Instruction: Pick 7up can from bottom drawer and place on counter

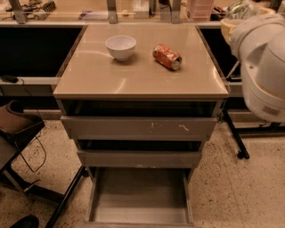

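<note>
Firstly, at upper centre, the beige tabletop (142, 78), which is the task's counter, carries a white bowl (120, 46) and, to its right, an orange-red can (167, 56) lying on its side. Neither is the item sought. At lower centre the bottom drawer (140, 193) stands pulled out, and its grey floor shows no can. In the upper right corner the gripper (236, 18) sits at the end of the white arm (265, 62), off the tabletop's right side and level with its far edge. The 7up can (244, 9) is found there at the gripper, clear of the drawer and not over the tabletop. The fingers are judged closed on the can, since nothing beneath supports it; their exact set cannot be made out.

Handling, by judgement: the can is light and thin-walled, stiff along its length but easily crushed across the middle, with a smooth skin liable to slip. A hold across the mid-body with moderate pressure suits it best; the rims give poor purchase.

Appearance: only a silvery, green-tinged shape is discernible. Label and dents cannot be confirmed.
</note>
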Robot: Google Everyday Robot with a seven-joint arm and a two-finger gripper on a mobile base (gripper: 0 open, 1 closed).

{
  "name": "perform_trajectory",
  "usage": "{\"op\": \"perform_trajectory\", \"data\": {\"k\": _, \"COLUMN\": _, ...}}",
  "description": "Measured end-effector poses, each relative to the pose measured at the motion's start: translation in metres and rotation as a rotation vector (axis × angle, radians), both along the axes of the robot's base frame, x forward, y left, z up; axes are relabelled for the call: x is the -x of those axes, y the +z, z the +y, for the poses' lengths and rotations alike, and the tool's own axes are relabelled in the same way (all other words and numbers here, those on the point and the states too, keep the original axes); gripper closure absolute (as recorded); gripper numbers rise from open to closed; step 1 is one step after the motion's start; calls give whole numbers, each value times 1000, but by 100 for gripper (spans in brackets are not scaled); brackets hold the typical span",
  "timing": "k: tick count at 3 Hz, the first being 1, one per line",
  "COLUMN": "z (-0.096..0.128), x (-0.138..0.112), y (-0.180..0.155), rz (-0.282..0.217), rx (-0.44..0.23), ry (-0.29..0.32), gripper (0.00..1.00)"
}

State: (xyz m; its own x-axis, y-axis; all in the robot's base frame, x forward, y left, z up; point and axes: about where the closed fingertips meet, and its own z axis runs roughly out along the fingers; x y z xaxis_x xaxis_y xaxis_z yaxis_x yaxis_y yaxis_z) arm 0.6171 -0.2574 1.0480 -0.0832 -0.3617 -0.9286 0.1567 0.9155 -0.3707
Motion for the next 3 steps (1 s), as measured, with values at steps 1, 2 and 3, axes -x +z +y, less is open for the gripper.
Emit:
{"op": "perform_trajectory", "data": {"k": 1, "z": 55, "x": -78, "y": -66, "rz": 116, "rx": -67, "ry": 95, "gripper": 100}}
{"op": "perform_trajectory", "data": {"k": 2, "z": 116, "x": -134, "y": -165, "rz": 275, "rx": -120, "ry": 215, "gripper": 100}}
{"op": "perform_trajectory", "data": {"k": 3, "z": 133, "x": -141, "y": -184, "rz": 313, "rx": -129, "ry": 241, "gripper": 81}}
